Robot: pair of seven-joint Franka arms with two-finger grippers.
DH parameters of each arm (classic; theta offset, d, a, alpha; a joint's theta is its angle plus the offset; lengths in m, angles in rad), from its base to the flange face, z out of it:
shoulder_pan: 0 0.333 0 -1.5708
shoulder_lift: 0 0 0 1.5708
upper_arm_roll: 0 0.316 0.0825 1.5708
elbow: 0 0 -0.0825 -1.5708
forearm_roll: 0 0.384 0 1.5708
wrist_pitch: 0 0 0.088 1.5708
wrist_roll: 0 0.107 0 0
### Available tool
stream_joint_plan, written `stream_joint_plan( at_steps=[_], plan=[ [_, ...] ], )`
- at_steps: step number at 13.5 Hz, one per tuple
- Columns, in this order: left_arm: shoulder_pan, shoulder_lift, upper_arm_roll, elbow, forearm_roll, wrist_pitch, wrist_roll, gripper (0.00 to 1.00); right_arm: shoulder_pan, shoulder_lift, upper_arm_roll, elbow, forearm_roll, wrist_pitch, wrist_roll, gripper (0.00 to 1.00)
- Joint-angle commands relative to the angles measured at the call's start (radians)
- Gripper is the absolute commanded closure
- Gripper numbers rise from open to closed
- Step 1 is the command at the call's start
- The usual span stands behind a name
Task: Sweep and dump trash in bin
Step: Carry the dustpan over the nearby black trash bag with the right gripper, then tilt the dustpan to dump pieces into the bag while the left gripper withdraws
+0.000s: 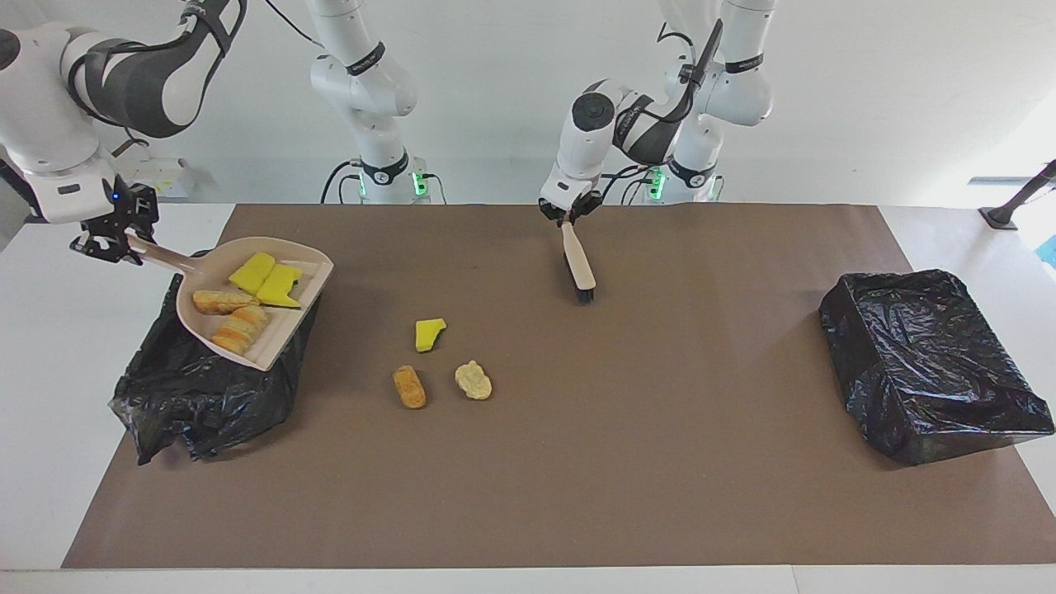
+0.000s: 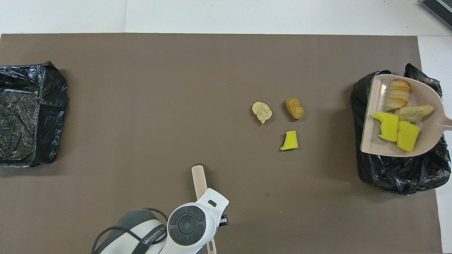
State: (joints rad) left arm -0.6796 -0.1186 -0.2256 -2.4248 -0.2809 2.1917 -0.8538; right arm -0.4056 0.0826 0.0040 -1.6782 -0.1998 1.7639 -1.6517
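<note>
Right pincer (image 1: 115, 235) on dustpan (image 1: 256, 301) handle

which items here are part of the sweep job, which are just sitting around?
In the job:
dustpan with four bits, held by right gripper over bin
three loose bits on the mat: sponge chunk, tan piece, pale piece
brush, in left gripper

Lying about:
second bin

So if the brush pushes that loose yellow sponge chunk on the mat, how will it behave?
The yellow sponge chunk looks like soft foam, so probably light and easily shoved. Its flat, angular shape suggests sliding or tumbling, not rolling. Being that light, it may skip aside from the brush.
</note>
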Motion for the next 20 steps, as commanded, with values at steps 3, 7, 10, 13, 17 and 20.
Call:
stream_joint_plan(
  at_steps=[3, 7, 10, 13, 17, 20],
  plan=[
    [-0.020, -0.050, 0.017, -0.071, -0.018, 0.022, 0.007, 1.00, -0.088, 0.014, 0.014, -0.064, -0.201, 0.169, -0.126, 1.00],
    [0.000, -0.030, 0.025, -0.039, -0.018, 0.002, 0.027, 0.00, -0.056, 0.017, 0.017, -0.071, -0.390, 0.186, -0.122, 1.00],
    [0.131, -0.023, 0.028, 0.060, -0.015, -0.102, 0.123, 0.00, -0.012, 0.026, 0.019, -0.069, -0.496, 0.198, -0.091, 1.00],
    [0.312, -0.013, 0.028, 0.179, 0.014, -0.228, 0.307, 0.00, -0.001, 0.026, 0.027, -0.067, -0.573, 0.201, -0.021, 1.00],
    [0.501, 0.013, 0.028, 0.268, 0.130, -0.256, 0.477, 0.00, 0.027, 0.026, 0.028, -0.067, -0.604, 0.193, 0.105, 1.00],
    [0.647, 0.063, 0.028, 0.398, 0.158, -0.357, 0.675, 0.00, 0.051, 0.022, 0.033, -0.067, -0.648, 0.181, 0.107, 1.00]
  ],
)
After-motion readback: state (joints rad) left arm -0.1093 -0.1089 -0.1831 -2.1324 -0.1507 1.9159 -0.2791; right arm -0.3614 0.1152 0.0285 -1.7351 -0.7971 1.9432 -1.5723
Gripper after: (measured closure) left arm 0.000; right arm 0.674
